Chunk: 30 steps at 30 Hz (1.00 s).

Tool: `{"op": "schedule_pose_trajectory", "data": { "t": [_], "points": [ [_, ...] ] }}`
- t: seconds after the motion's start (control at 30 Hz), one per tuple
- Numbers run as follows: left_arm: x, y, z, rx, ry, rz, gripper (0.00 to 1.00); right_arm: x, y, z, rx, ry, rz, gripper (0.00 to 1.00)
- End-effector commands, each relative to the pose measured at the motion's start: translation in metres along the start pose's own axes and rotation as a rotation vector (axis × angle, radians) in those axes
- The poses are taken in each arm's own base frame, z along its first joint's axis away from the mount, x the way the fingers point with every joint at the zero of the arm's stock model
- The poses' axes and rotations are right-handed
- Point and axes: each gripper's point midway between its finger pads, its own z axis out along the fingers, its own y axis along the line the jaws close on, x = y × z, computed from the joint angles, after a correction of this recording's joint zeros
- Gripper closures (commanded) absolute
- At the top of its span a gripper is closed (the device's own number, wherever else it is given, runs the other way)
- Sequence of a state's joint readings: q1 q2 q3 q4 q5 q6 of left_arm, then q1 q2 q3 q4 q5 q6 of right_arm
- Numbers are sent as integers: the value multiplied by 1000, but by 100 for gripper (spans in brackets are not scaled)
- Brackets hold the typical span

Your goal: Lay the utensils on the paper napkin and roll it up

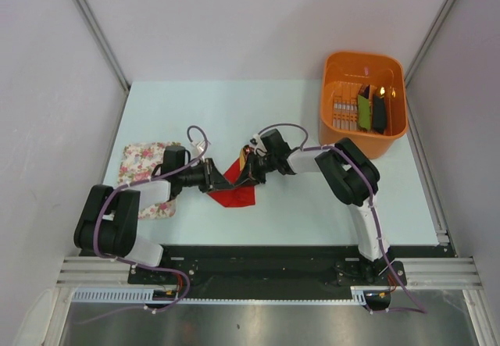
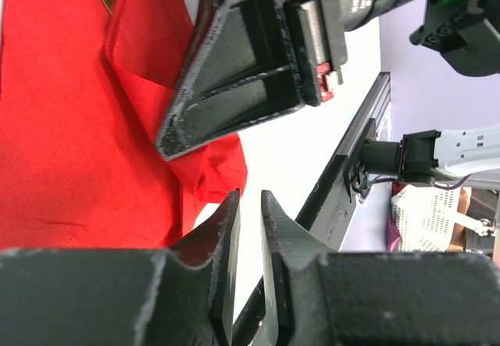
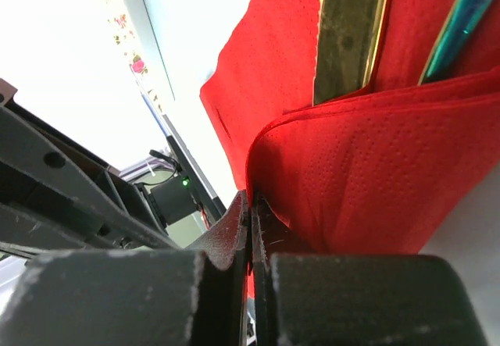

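Mid-counter, near the arm bases: paper napkin point(image 1: 234, 191) lies on the pale counter point(image 1: 312, 197), between the two grippers.
Napkin shape: partly folded; one flap is turned over the rest, with a rounded fold edge in the right wrist view.
Napkin long axis: in the overhead view it runs diagonally from far right to near left, with the widest part at the near end.
Utensils point(image 3: 348, 33): these lie on the napkin, tucked under the folded flap.
Utensil detail: a yellow handle point(image 3: 344, 57) and a blue handle point(image 3: 461, 26) show side by side.
Utensil long axis: both handles run roughly parallel and cross the fold edge, with one end hidden under the flap. Which end is the working end cannot be told.
Right gripper point(image 3: 250, 201): fingers pressed together, pinching the napkin at the fold edge; a sliver of red shows in the seam between them.
Left gripper point(image 2: 248, 201): fingers slightly parted, nothing between them. The tips sit above the middle of the napkin.
Gripper relation: the two grippers face each other across the napkin, close together.
Floral cloth point(image 1: 141, 162): lies flat at the left of the counter, partly under the left arm, apart from the napkin.
Basket point(image 1: 364, 55): orange, at the far right corner, holding a green item point(image 1: 364, 110) and a black item point(image 1: 379, 112).
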<state>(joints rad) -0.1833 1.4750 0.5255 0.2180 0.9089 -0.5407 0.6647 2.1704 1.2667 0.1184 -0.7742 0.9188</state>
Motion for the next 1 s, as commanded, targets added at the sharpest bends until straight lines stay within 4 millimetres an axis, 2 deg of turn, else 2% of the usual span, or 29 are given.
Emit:
{"op": "schedule_pose_trajectory", "data": {
  "t": [0.0,0.3,0.37,0.4,0.43,0.57,0.6,0.7,0.83,0.97],
  "points": [
    [-1,-6,-3,16,-23,61,78,-4,5,10,-23,-12,-22,100],
    [5,2,12,-28,-21,78,77,-3,0,14,-19,-10,-19,92],
    [6,-3,18,-17,-12,90,76,-3,-1,15,-17,-7,-18,82],
    [6,-2,20,-28,-13,97,74,-3,1,15,-20,-9,-21,72],
    [9,-3,24,-27,-2,101,73,-3,0,15,-18,-10,-18,68],
    [6,-2,31,-53,-14,130,66,-4,1,14,-17,-16,-19,58],
    [6,1,33,-71,-21,135,64,-5,3,14,-19,-18,-24,52],
    [3,6,37,-106,-22,167,63,-4,4,14,-22,-18,-18,49],
    [1,23,40,-197,-24,178,64,-5,11,12,-39,-19,-20,48],
    [5,39,37,-277,-3,173,73,-8,23,7,-59,-28,-34,48]
  ]
}}
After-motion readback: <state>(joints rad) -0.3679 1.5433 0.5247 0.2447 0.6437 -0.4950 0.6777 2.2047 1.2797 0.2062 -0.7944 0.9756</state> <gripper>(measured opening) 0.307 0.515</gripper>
